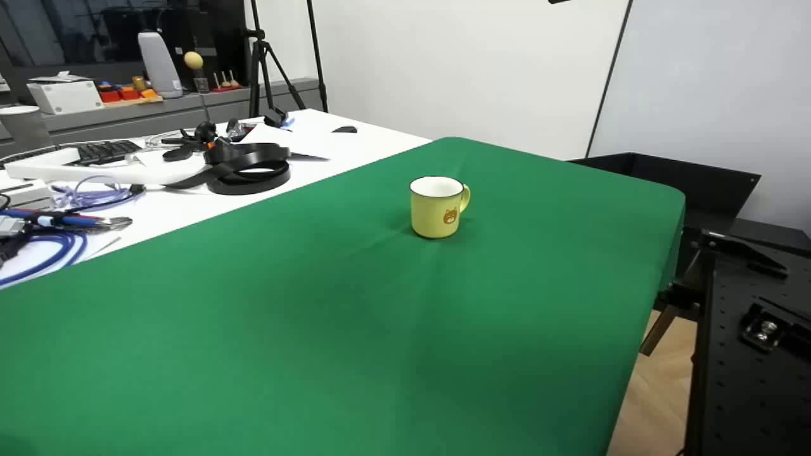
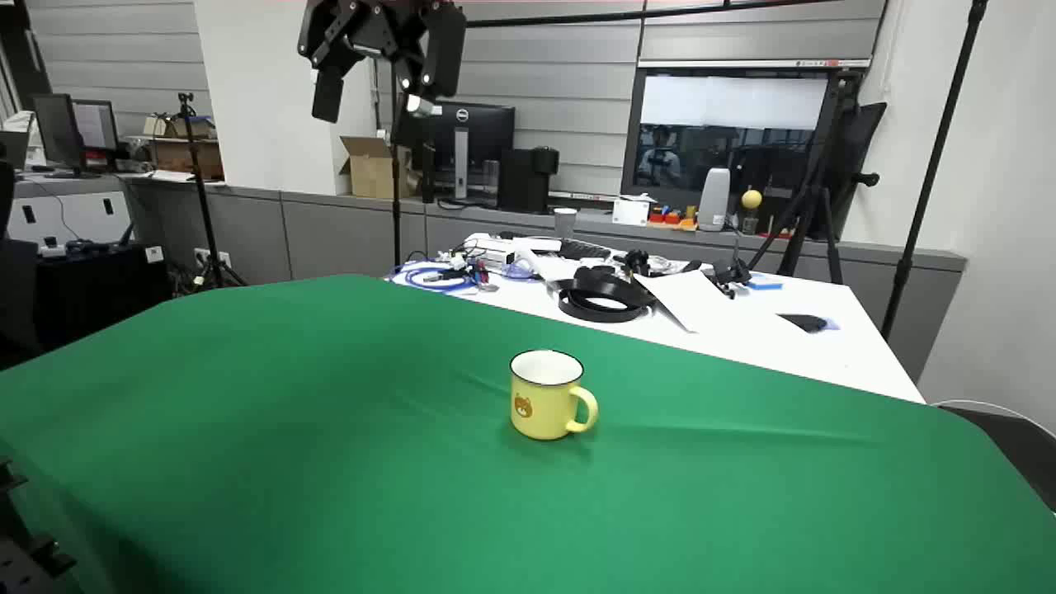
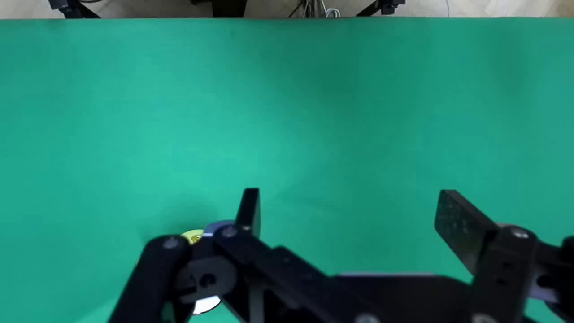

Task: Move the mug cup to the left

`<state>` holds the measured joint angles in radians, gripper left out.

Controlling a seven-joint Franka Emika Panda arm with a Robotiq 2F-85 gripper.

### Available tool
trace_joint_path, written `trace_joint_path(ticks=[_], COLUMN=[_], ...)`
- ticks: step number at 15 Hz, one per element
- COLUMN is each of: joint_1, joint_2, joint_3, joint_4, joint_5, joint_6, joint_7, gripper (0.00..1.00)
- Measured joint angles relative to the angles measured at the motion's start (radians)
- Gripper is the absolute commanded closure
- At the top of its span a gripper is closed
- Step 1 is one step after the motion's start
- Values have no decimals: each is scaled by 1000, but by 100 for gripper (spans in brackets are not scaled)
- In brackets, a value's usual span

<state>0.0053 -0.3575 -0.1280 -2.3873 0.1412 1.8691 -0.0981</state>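
Likely pre-grasp: the hand (image 3: 347, 202), spread wide, holding nothing, should descend to the mug (image 2: 545, 403), then shift it left.

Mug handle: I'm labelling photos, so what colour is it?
Mug handle: pale yellow, clearest in an exterior view.

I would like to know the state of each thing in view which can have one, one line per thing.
Mug cup: upright, not gripped; whether empty, cannot tell.
Gripper: open, raised above the table, holding nothing.
Green cloth: spread out, lightly creased.
Black band: coiled.
Tripod: standing, legs spread.
Cardboard box: seems open at the top.
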Motion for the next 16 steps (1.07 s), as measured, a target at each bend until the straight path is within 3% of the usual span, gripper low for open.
trace_joint_path(ticks=[12,16], joint_1=[-2,-53], joint_2=[0,26], joint_3=[1,6], joint_4=[-1,-1], joint_5=[-2,-81], joint_6=[11,200], joint_7=[0,3], gripper=[0,0])
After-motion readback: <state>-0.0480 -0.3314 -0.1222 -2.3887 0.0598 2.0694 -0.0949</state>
